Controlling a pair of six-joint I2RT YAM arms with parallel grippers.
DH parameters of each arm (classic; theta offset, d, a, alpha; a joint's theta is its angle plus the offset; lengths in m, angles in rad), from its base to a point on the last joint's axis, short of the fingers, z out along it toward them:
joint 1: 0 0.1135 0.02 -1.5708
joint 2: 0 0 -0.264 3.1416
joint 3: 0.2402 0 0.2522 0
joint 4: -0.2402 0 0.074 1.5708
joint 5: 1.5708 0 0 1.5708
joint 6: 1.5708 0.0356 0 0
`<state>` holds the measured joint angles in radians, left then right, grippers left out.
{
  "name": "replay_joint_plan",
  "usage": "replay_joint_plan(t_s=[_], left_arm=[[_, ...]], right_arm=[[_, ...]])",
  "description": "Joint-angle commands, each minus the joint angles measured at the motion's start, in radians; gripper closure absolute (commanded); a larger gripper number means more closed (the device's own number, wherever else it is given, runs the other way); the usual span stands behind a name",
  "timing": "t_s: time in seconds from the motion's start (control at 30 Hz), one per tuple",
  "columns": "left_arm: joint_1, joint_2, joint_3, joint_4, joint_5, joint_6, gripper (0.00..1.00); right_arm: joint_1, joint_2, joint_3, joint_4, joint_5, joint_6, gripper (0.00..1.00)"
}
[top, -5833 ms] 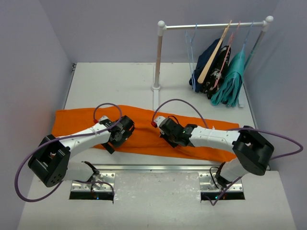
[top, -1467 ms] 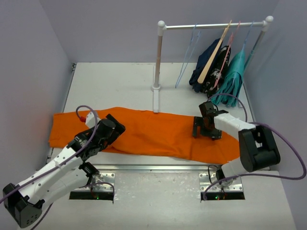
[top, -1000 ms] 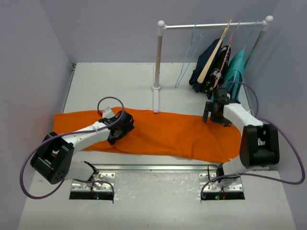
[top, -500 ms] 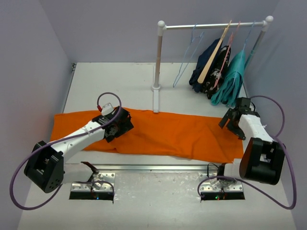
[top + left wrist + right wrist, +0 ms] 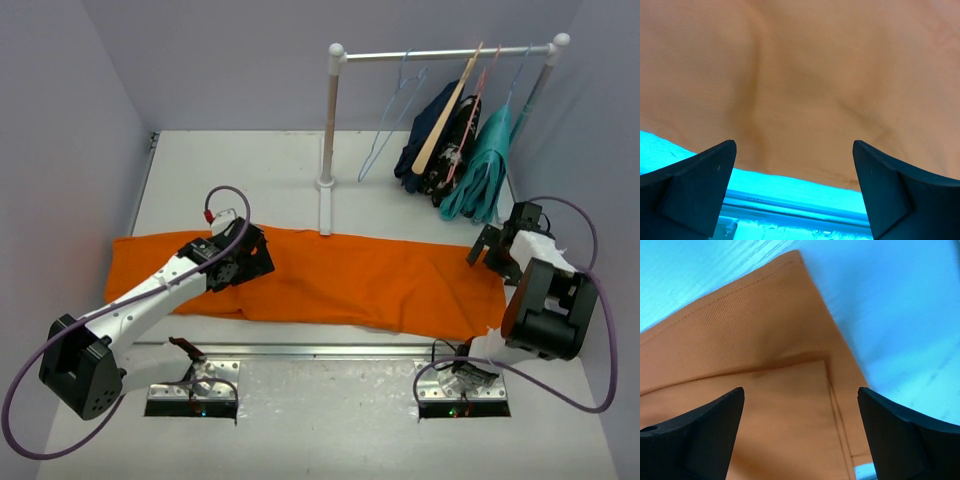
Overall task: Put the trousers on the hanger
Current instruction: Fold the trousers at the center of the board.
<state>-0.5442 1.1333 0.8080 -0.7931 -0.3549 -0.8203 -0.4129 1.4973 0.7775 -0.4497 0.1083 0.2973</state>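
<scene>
Left pincer [image 5: 794, 146] gapes over trousers [image 5: 360, 282] by the near edge; right pincer [image 5: 800, 392] gapes, seemingly over their corner.

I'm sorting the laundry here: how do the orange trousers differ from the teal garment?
The trousers are orange, the teal garment blue-green. The trousers lie spread flat on the table; the teal garment hangs bunched under the rail. The trousers are much the larger. Both are plain soft cloth.

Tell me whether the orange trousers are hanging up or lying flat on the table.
Lying flat. The trousers stretch across the table, while the pale blue hanger hangs bare on the rail.
</scene>
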Motion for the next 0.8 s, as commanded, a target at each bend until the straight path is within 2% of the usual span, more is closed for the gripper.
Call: replay_joint_plan(t_s=[0.0,0.27,0.3,0.37,0.4,0.43,0.47,0.5,0.77], left_arm=[[-0.03,-0.038,0.005,0.074,0.052,0.073,0.0],[-0.043,-0.062,-0.002,0.08,0.044,0.075,0.0],[-0.043,-0.067,-0.001,0.082,0.045,0.077,0.0],[-0.043,-0.073,-0.004,0.085,0.045,0.081,0.0],[-0.043,-0.074,-0.005,0.087,0.046,0.081,0.0],[-0.043,-0.076,-0.006,0.089,0.048,0.081,0.0],[-0.043,-0.075,-0.007,0.092,0.05,0.082,0.0],[-0.043,-0.073,-0.009,0.094,0.053,0.083,0.0],[-0.043,-0.08,-0.011,0.094,0.052,0.084,0.0]], right_arm=[[-0.004,0.085,0.018,0.016,-0.035,-0.076,0.09],[-0.004,0.056,0.013,0.025,-0.001,-0.073,0.48],[-0.004,0.045,0.014,0.027,0.0,-0.074,0.57],[-0.004,0.033,0.017,0.03,0.004,-0.076,0.66],[-0.004,0.032,0.016,0.034,0.003,-0.076,0.74],[-0.004,0.032,0.014,0.037,0.003,-0.078,0.9],[-0.004,0.034,0.015,0.037,0.008,-0.076,0.98],[-0.004,0.034,0.011,0.04,0.01,-0.076,1.0],[-0.004,-0.029,0.049,0.019,0.03,-0.064,1.0]])
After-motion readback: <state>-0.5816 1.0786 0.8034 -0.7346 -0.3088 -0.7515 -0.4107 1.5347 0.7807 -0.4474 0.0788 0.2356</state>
